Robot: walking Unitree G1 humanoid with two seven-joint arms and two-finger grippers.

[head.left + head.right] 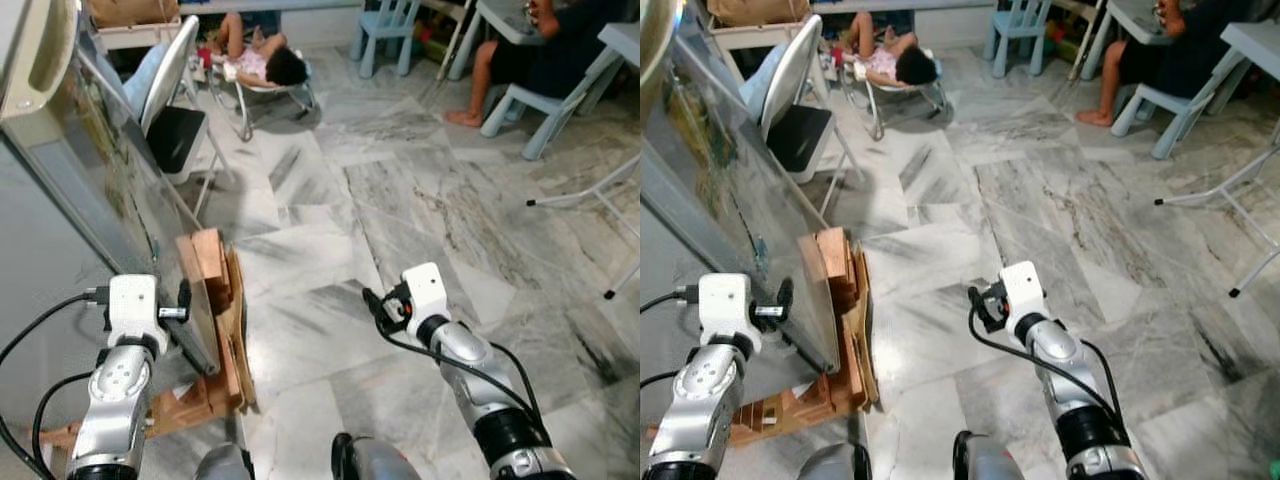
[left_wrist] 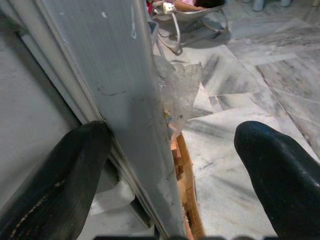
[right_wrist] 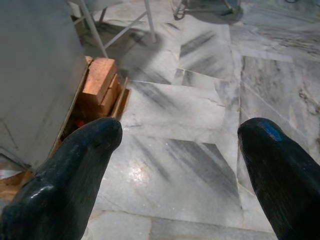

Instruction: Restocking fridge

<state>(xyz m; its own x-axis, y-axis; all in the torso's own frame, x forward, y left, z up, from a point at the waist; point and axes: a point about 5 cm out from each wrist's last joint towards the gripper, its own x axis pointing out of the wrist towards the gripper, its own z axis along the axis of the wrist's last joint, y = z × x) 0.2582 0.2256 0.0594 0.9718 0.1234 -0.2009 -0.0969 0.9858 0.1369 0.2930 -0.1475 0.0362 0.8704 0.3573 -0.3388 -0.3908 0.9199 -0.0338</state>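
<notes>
The left hand [image 2: 165,170] is standing wide open, with the edge of the tall grey metal fridge door [image 1: 120,190] between its two black fingers [image 2: 55,180]; the fingers are not closing on the edge. The right hand [image 3: 175,165] is also spread open and is holding nothing; it is hanging over the floor, a little away from the free edge of the door, on the robot's right of it.

Just under the lower corner of the fridge door, some orange-brown wooden blocks [image 1: 212,265] are lying stacked on the grey-veined marble floor [image 1: 400,200]. Farther along the door, a folding chair with a black seat [image 1: 175,135] is standing near it. Beyond the chair, a person is lying in a low bouncer seat [image 1: 262,72], and still farther from the door another person is sitting on a pale blue plastic chair [image 1: 530,100].

I judge the task is only starting: the robot is working at the door, and no food to restock is showing, so the loading is all left.
</notes>
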